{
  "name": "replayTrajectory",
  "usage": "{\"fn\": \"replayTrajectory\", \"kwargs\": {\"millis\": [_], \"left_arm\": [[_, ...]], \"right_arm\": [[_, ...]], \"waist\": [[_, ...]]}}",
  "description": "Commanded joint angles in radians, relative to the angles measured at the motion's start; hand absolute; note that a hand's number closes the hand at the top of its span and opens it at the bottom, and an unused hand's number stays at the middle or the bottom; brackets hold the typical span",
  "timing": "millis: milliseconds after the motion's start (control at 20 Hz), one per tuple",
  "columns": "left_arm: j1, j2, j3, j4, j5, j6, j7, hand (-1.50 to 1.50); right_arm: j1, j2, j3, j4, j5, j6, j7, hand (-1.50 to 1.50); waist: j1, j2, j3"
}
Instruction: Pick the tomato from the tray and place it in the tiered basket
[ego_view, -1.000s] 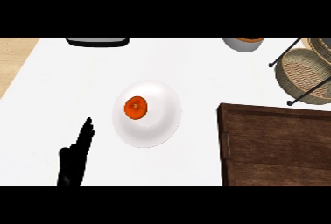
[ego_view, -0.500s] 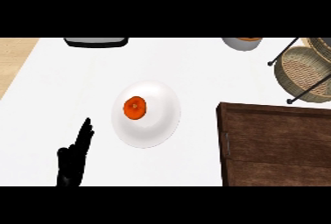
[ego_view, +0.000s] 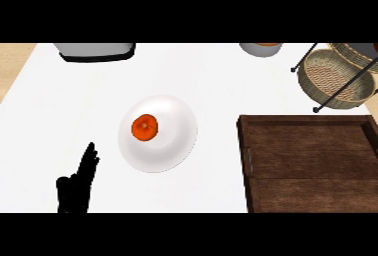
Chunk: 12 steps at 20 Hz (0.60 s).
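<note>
Left hand (ego_view: 76, 182) rests at the lower left, fingers (ego_view: 89, 156) straight, holding nothing. Near it, the tomato (ego_view: 145, 127) sits on a white plate (ego_view: 173, 150), not the tray (ego_view: 310, 165). It looks round, soft and smooth; hold it gently round its sides.

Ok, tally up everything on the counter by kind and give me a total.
Tomato: 1
White plate: 1
Wooden tray: 1
Tiered basket: 1
Grey bowl: 1
Grey appliance: 1
Total: 6

left hand (ego_view: 77, 186) lower left, fingers straight
</note>
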Motion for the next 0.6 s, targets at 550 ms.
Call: {"fn": "replayTrajectory", "kwargs": {"millis": [550], "left_arm": [[0.032,0.000,0.032,-0.051,0.010,0.031,0.028,0.00]], "right_arm": [[0.504,0.239,-0.059,-0.910,-0.209,0.422,0.164,-1.50]], "waist": [[-0.090,-0.014,-0.007]]}}
